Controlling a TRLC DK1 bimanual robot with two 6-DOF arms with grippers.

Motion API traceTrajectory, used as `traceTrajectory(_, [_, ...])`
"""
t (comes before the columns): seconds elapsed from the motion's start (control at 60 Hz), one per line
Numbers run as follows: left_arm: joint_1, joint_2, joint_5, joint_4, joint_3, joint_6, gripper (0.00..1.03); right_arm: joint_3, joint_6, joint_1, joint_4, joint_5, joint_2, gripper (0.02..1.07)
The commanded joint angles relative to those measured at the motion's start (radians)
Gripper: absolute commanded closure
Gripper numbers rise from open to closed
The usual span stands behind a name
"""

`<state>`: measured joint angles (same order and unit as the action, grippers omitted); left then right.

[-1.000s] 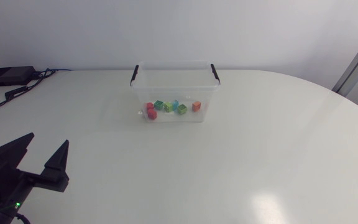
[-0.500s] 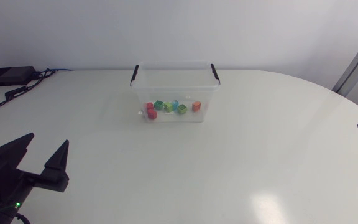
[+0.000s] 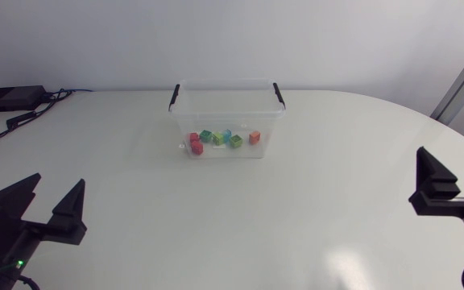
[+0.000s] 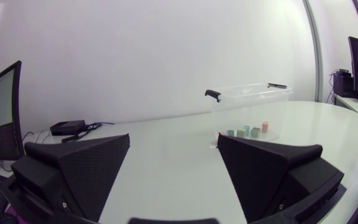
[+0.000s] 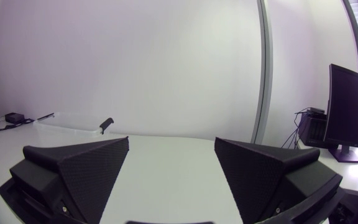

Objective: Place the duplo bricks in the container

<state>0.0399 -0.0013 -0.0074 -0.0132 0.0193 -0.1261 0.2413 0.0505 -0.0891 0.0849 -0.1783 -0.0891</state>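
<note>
1. Showing the left gripper at the near left of the white table, holding its fingers wide apart and gripping nothing.
2. Showing the right gripper at the near right edge, likewise spreading its fingers wide and gripping nothing.
3. Showing, farther back near the middle, the clear container, standing upright and open at the top, well apart from both grippers.
4. Showing the duplo bricks lying close together on the container's floor: red, green, blue and orange.

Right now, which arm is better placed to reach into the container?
Probably left: the open left gripper points just left of the container and its duplo bricks. The right gripper seems farther off and faces past it.
</note>
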Motion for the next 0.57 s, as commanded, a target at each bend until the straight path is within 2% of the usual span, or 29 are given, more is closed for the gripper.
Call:
traceTrajectory(0.0, [-0.012,-0.004,0.004,0.01,-0.019,0.044,0.05,-0.057,-0.024,0.019,-0.026,0.029,0.021,0.07])
traceTrajectory(0.367, [-0.039,0.001,0.007,0.013,-0.019,0.125,0.05,-0.238,-0.05,0.088,-0.084,0.176,0.088,0.07])
traceTrajectory(0.55, [-0.04,0.001,0.007,0.013,-0.019,0.126,0.05,-0.241,-0.051,0.089,-0.085,0.178,0.089,0.07])
